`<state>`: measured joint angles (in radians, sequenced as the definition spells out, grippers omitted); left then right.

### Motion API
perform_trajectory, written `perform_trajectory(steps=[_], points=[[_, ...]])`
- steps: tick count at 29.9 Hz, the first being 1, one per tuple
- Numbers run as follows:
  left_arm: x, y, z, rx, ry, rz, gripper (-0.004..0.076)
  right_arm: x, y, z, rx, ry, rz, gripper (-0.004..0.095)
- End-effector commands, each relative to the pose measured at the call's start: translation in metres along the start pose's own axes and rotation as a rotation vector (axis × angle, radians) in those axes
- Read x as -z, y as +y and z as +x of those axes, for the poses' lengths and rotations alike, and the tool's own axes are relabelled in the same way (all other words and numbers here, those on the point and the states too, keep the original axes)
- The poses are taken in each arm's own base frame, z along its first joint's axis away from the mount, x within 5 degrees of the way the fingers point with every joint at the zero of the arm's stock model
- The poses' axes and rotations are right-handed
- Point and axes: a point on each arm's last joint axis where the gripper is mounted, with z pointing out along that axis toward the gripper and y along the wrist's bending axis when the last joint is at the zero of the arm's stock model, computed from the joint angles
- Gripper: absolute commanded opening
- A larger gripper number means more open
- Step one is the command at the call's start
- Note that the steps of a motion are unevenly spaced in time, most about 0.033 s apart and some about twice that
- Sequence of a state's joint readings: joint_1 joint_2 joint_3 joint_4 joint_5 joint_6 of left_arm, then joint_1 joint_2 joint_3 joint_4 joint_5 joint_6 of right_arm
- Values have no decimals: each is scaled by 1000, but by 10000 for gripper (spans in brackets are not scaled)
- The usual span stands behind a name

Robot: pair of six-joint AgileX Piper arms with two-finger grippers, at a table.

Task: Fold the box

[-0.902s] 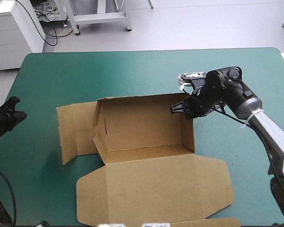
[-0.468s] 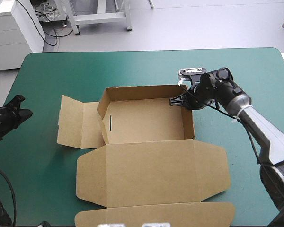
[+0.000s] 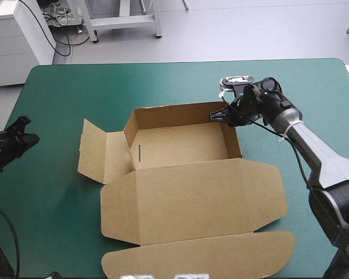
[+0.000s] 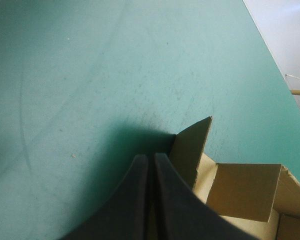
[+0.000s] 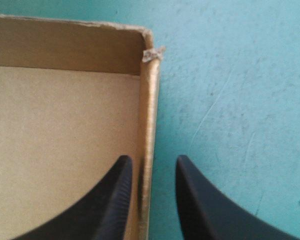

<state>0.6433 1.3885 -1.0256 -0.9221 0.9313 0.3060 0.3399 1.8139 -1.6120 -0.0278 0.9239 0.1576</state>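
So, the left gripper [image 4: 150, 160] sat pinched fully together and empty over the left edge of the table [image 3: 64, 93], pretty much where it was just before. Meanwhile the box [image 3: 180, 145] had tipped down flat and slid a bit toward the far edge since earlier, so the tray sat flat mid-table instead of tilted up. Its side flap [image 3: 96, 154] lay spread out to the left, so I'd guess that end was yet to be tucked. Long axis ran left to right, parallel with the far edge, open side up, lid [image 3: 192, 200] flat toward the near edge. At the tray's far right corner the right gripper [image 3: 221, 115] straddled the right wall [image 5: 149, 115], fingers slightly parted, one inside, one outside, not visibly clamping.
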Motion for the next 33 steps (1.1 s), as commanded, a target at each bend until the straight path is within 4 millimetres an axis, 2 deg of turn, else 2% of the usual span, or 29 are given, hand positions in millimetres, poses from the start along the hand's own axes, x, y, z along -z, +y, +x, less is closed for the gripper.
perform_trajectory(steps=[1, 3, 6, 10, 15, 23, 27, 33], points=[[12, -17, -4, 2, -67, 61, 7, 42, -3, -19, 12, -129, 3, 606], [12, -17, -4, 1, -67, 60, 7, 50, -3, -23, 6, -129, 4, 768], [12, -17, -4, 1, -67, 60, 7, 65, -3, -28, 5, -122, 8, 866], [12, -17, -5, 1, -70, 59, 7, 90, -4, -34, 11, -113, 31, 862], [12, -17, -4, 1, -69, 59, 7, 131, -5, -40, 13, -220, 28, 862], [12, -17, -4, 5, -65, 61, 7, 192, -3, -24, 7, -337, -44, 862], [12, -17, -4, 5, -61, 62, 7, 207, -4, -11, -5, -348, -54, 862], [12, -17, -4, 5, -66, 60, 7, 202, -8, 10, 0, -296, -30, 862]])
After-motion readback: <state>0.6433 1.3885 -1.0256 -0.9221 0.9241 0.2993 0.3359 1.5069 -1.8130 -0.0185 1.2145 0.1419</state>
